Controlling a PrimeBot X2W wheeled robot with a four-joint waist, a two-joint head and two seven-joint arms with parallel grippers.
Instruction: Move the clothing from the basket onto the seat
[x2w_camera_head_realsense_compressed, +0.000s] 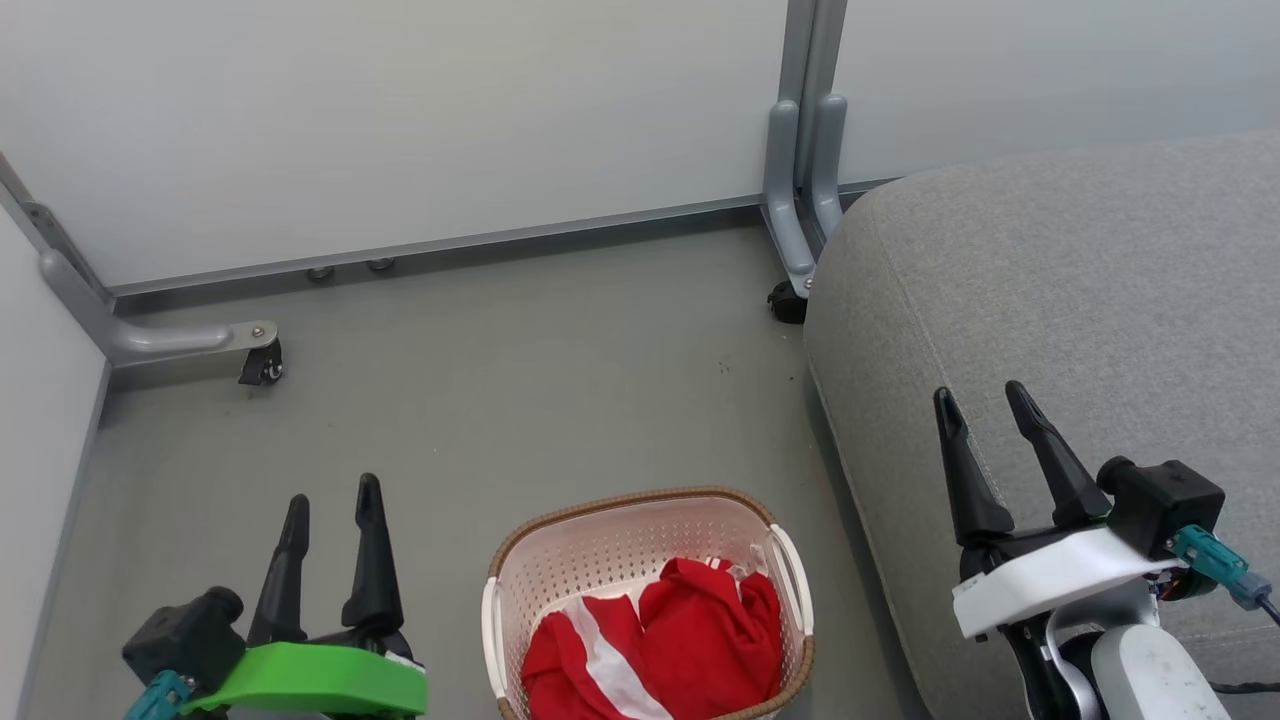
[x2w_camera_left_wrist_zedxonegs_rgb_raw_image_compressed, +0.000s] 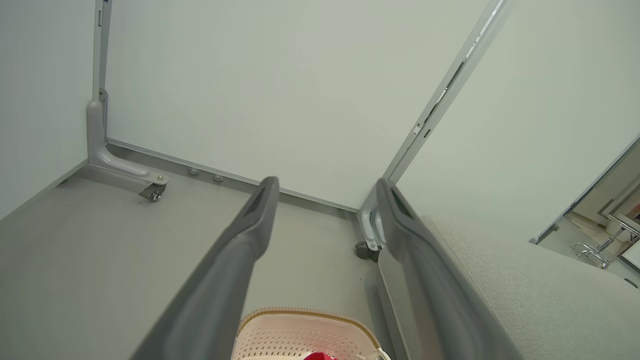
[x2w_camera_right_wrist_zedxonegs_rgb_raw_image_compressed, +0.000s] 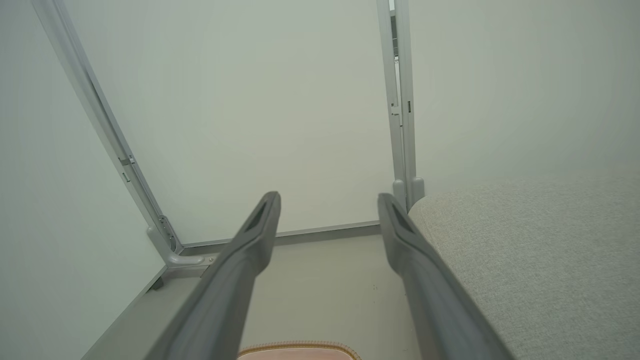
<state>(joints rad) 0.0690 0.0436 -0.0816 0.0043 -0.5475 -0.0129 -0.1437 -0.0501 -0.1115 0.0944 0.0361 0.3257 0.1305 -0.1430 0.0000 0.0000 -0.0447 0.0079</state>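
All the clothing (x2w_camera_head_realsense_compressed: 700, 630) lies in the basket (x2w_camera_head_realsense_compressed: 620, 500), none on the seat (x2w_camera_head_realsense_compressed: 1050, 300) beside the basket; the left gripper (x2w_camera_head_realsense_compressed: 333, 490) and right gripper (x2w_camera_head_realsense_compressed: 978, 390) flank the basket, jaws released, holding nothing.

My head camera looks steeply down on floor (x2w_camera_head_realsense_compressed: 480, 400), basket (x2w_camera_head_realsense_compressed: 600, 550) and seat (x2w_camera_head_realsense_compressed: 1080, 300) from above; both wrist cameras sit low, facing forward at the partition wall (x2w_camera_left_wrist_zedxonegs_rgb_raw_image_compressed: 280, 90) — all three share the basket's far rim and the seat's edge.
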